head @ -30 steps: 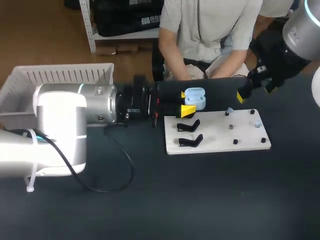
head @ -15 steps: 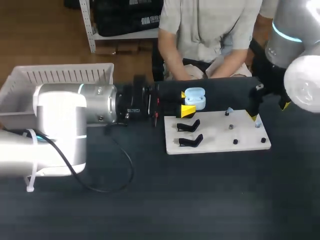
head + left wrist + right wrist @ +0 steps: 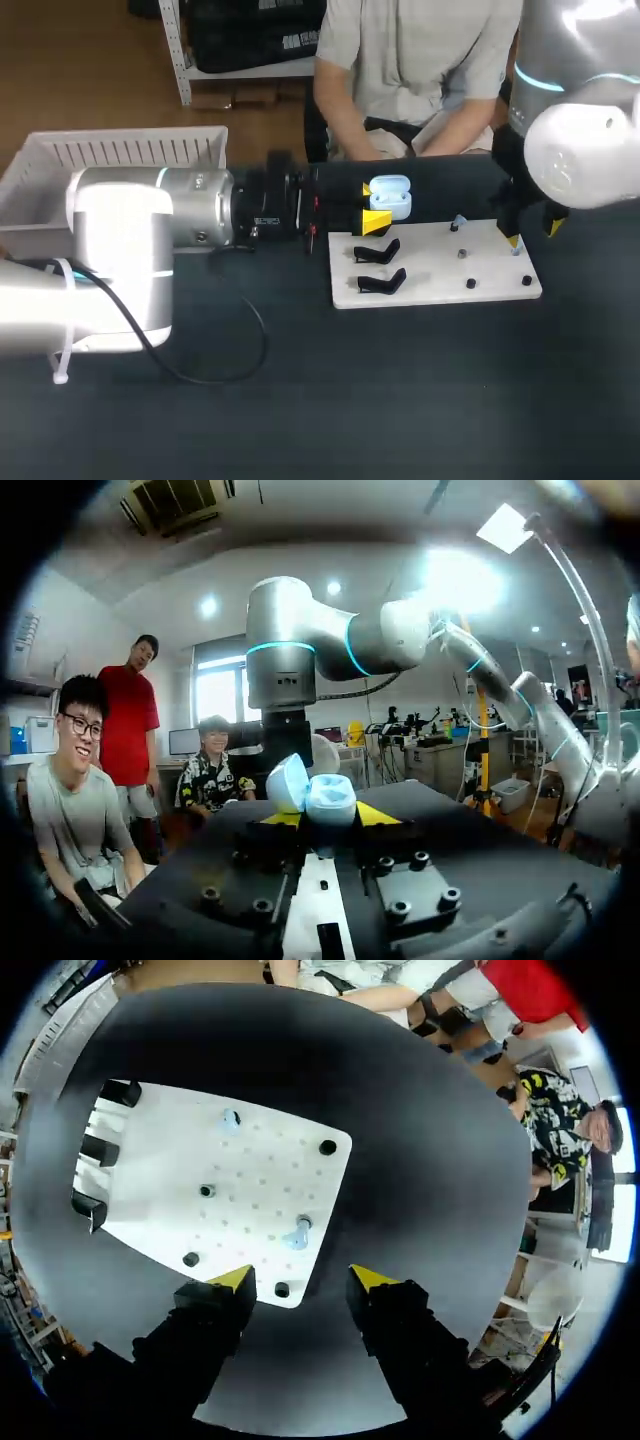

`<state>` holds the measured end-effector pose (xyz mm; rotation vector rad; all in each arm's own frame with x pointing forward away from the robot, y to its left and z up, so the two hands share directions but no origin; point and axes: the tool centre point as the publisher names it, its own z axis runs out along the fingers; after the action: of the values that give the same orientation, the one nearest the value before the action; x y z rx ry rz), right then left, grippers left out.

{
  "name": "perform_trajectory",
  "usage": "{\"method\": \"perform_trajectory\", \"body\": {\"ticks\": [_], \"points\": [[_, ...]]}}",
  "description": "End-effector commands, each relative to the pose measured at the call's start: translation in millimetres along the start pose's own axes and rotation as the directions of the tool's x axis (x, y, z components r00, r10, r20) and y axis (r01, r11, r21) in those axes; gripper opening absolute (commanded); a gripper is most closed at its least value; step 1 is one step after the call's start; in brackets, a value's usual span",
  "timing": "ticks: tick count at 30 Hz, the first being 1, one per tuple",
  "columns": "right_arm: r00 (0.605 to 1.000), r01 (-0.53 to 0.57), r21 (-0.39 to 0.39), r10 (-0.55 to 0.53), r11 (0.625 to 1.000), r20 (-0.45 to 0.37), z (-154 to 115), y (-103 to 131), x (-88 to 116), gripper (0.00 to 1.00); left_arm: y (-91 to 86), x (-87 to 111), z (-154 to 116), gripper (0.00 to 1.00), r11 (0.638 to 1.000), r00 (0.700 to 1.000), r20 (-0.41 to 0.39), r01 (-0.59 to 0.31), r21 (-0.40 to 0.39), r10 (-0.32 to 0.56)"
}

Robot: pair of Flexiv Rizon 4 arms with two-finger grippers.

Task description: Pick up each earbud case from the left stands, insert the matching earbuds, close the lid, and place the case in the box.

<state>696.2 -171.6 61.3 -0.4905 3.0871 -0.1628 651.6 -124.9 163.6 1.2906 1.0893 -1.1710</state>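
Earbud case (image 3: pixel 388 197), pale blue with its lid swung open, was clamped from two sides between the yellow fingertips of the left hand (image 3: pixel 374 205). It was held above the far middle of the dark table (image 3: pixel 400 400), just beyond the far left corner of the white board (image 3: pixel 430 268). From the left wrist, the open lid leaned to one side and the base sat between the two yellow tips.

Three black stands (image 3: pixel 380 282) stood on the left end of the board, one nearer than the next. On its right half lay two small pale blue earbuds, one near the right edge (image 3: pixel 298 1235) and one toward the far edge (image 3: pixel 230 1118), with several black pegs (image 3: pixel 207 1191) scattered between and around them.

The right hand (image 3: pixel 303 1278) hung over the right end of the board with its fingers apart and nothing between them. The nearer earbud lay just ahead of the gap.

A white box (image 3: pixel 130 150) with a slatted wall sat at the far left of the table, partly behind the left arm (image 3: pixel 150 230).
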Motion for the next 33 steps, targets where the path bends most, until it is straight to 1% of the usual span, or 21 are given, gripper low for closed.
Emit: {"method": "perform_trajectory", "body": {"ticks": [1,3,4,6,8,10,13,16,17,19,20,21,27,29,31,32,33], "points": [[0.998,-0.052,0.048,0.053,0.998,-0.027,11.8,4.6,-8.1,0.54,0.8,0.8,0.1,0.0,1.0,1.0,0.003,-0.002,0.001,0.002],[0.996,-0.088,0.055,0.089,0.995,-0.025,14.3,3.6,-9.4,0.6,0.8,0.8,0.1,0.0,1.0,1.0,0.003,-0.002,0.001,0.002],[0.995,-0.096,0.058,0.098,0.994,-0.022,14.7,3.7,-9.7,0.61,0.8,0.8,0.1,0.0,1.0,1.0,0.003,-0.002,0.001,0.002],[0.99,-0.143,0.025,0.143,0.989,-0.018,16.4,3.7,-10.7,0.57,0.8,0.8,0.1,0.0,1.0,1.0,0.003,-0.002,0.001,0.002],[0.986,-0.168,0.043,0.168,0.985,0.003,17.0,1.7,-12.1,0.57,0.8,0.8,0.1,0.0,1.0,1.0,0.003,-0.002,0.001,0.002],[0.981,-0.196,0.008,0.196,0.981,0.006,20.0,2.4,-12.3,0.49,0.8,0.8,0.1,0.0,1.0,1.0,0.003,-0.002,0.001,0.002],[0.979,-0.205,0.021,0.205,0.979,0.012,24.1,2.9,-12.1,0.48,0.8,0.8,0.1,0.0,1.0,1.0,0.003,-0.002,0.001,0.002],[0.976,-0.217,-0.008,0.217,0.976,0.029,25.8,4.1,-11.4,0.48,0.8,0.8,0.1,0.0,1.0,1.0,0.003,-0.002,0.001,0.002],[0.978,-0.208,0.011,0.208,0.978,0.03,26.2,4.8,-11.2,0.49,0.8,0.8,0.1,0.0,1.0,1.0,0.003,-0.002,0.001,0.002],[0.976,-0.214,-0.003,0.214,0.977,0.042,26.8,5.4,-10.8,0.49,0.8,0.8,0.1,0.0,1.0,1.0,0.003,-0.002,0.001,0.002],[0.978,-0.206,0.011,0.205,0.978,0.047,26.7,5.7,-11.0,0.48,0.8,0.8,0.1,0.0,1.0,1.0,0.003,-0.002,0.001,0.002],[0.977,-0.207,0.008,0.207,0.978,0.05,26.7,6.1,-11.5,0.47,0.8,0.8,0.1,0.0,1.0,1.0,0.003,-0.002,0.001,0.002],[0.978,-0.2,0.025,0.199,0.979,0.056,26.9,7.6,-12.4,0.37,0.8,0.8,0.1,0.0,1.0,1.0,0.003,-0.002,0.001,0.002],[0.978,-0.201,0.023,0.199,0.979,0.061,27.1,7.6,-12.2,0.36,0.8,0.8,0.1,0.0,1.0,1.0,0.003,-0.002,0.001,0.002],[0.978,-0.2,0.02,0.198,0.98,0.067,27.0,7.7,-12.2,0.29,0.8,0.8,0.1,0.0,1.0,1.0,0.003,-0.002,0.001,0.002],[0.978,-0.2,0.02,0.198,0.98,0.068,26.9,7.8,-12.3,0.29,0.8,0.8,0.1,0.0,1.0,1.0,0.003,-0.002,0.001,0.002],[0.978,-0.199,0.02,0.197,0.98,0.069,26.8,7.8,-12.4,0.31,0.8,0.8,0.1,0.0,1.0,1.0,0.003,-0.002,0.001,0.002]]}}
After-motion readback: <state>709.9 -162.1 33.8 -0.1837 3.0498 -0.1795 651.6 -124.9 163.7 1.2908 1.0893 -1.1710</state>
